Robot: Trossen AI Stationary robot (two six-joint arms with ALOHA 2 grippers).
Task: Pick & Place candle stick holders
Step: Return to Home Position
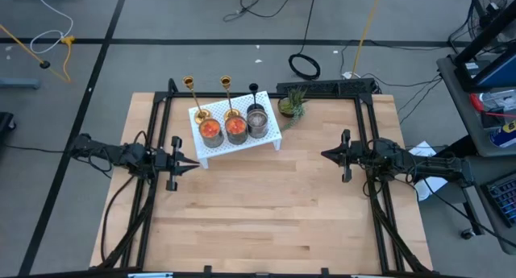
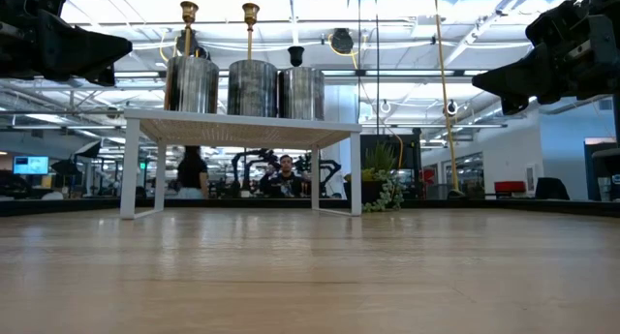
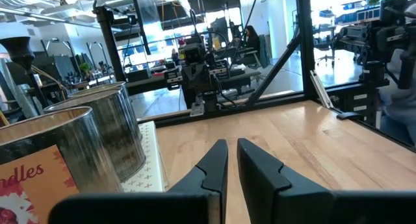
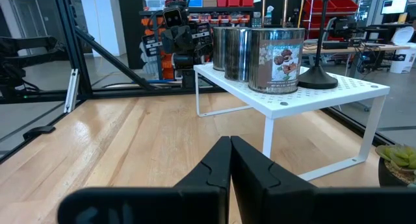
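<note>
Fingers of left gripper [image 1: 195, 163] and right gripper [image 1: 325, 155] closed, empty, flanking white perforated shelf [image 1: 235, 150] bearing gold candle stick holders [image 1: 201, 115]

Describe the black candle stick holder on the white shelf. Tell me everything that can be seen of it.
The black candle stick holder is matt black, metal by its look. It has a round flared base, a thin straight stem and a small cup on top, with no candle in it. It stands upright, base flat on the white perforated shelf, just behind the silver candle tin at the end of the row nearest the potted plant. Whether base and tin touch cannot be told. It is shorter than the two gold holders alongside.
</note>
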